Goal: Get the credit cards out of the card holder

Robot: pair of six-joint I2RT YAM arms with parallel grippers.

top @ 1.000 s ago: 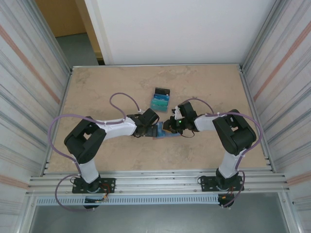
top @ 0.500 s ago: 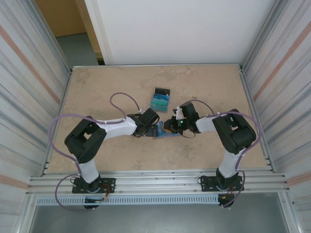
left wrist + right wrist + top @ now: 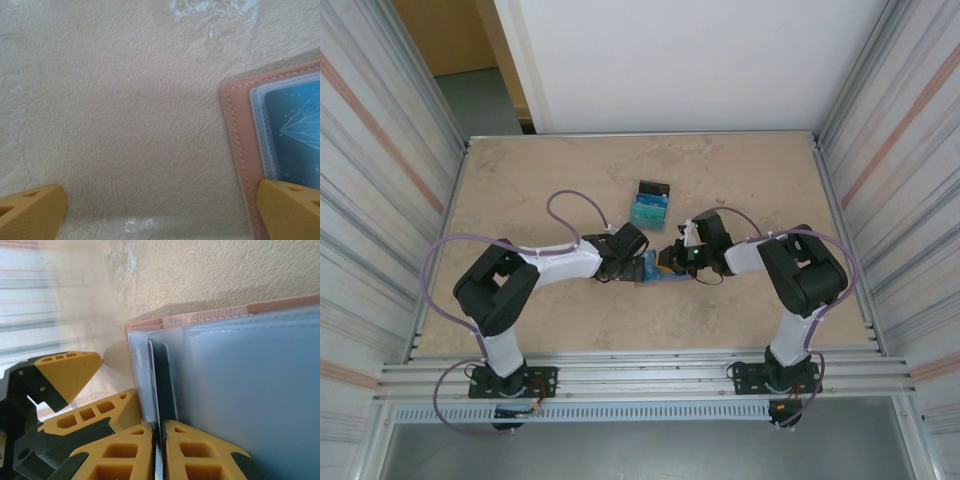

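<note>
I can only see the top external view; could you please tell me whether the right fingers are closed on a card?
Observer: Yes. The right wrist view shows the right fingers pinched nearly shut on the edge of a thin dark card between the pocket layers of the card holder.
Operator: Thank you. Are the left fingers gripping the holder?
Observer: No. The left fingers stand wide open, one tip over the holder's salmon edge, the other over bare table.
Operator: Is another card inside?
Observer: Yes, a teal card with a pale line pattern sits in a clear pocket beside that tip.
</note>
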